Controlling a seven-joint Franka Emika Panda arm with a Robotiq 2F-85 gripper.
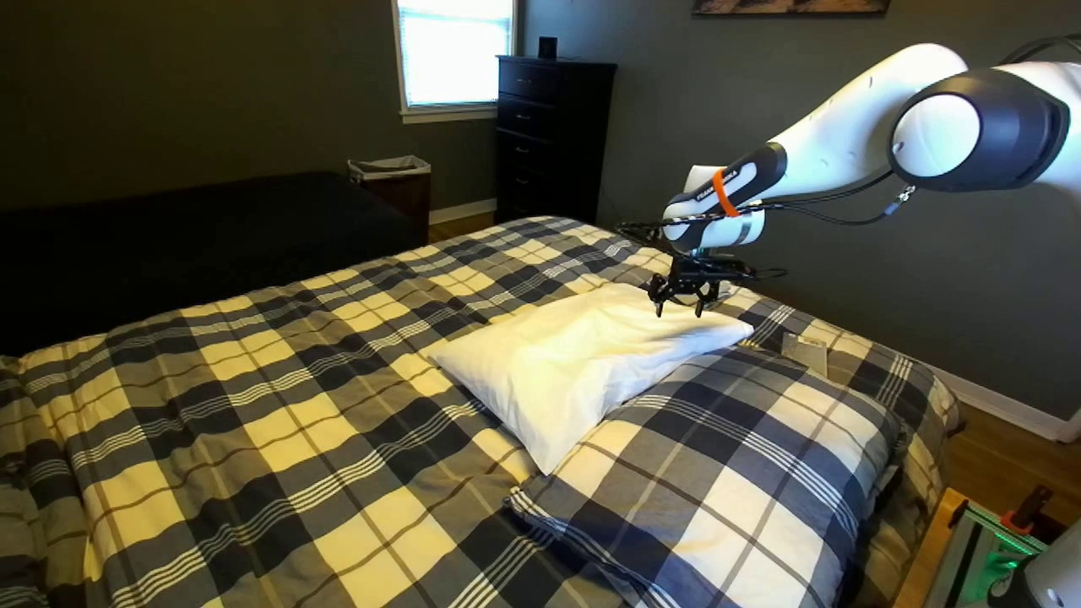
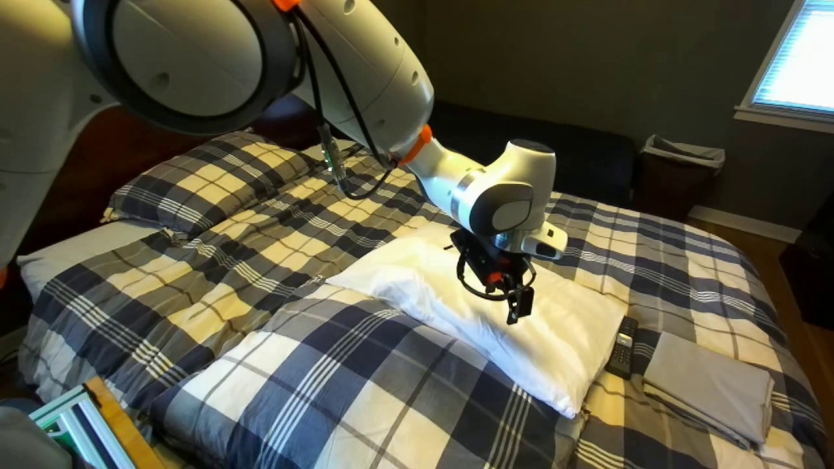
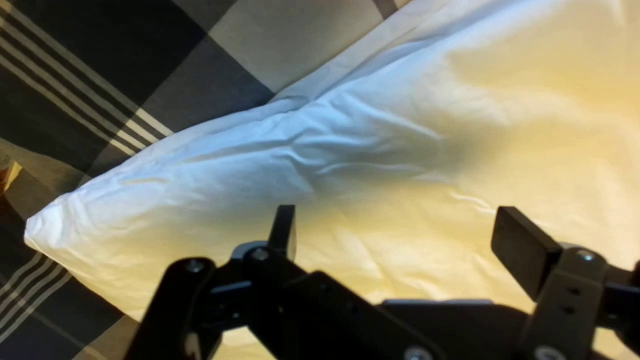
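One white pillow (image 1: 549, 355) lies on the bed (image 1: 279, 414), set in from the side edge where the arm (image 1: 861, 127) reaches over, its fabric creased and one corner drawn to a point. Over the half toward the bed's foot edge hangs the gripper (image 3: 396, 208), fingers pointing down and jaws wide apart, with pillow fabric showing between them in the wrist view; the fingertips look clear of the cloth. Along one long side the white pillow meets a plaid pillow (image 1: 735, 456), which fills the space out to that same side edge; which of the two overlaps the other I cannot tell. Just beside the white pillow's footward end, in an exterior view, lies a dark handset (image 2: 622, 355) with keys, and near it a folded grey cloth (image 2: 707, 384) close to the bed's foot edge. Well apart, toward the head edge, a second plaid pillow (image 2: 215, 182) rests near a dark headboard (image 2: 94, 159). Past the opposite side edge runs a low dark piece of furniture (image 1: 169, 245), with a lined hamper (image 1: 390, 190) by its end; beyond the foot edge stands a tall black dresser (image 1: 553, 139) next to a bright window (image 1: 456, 55).
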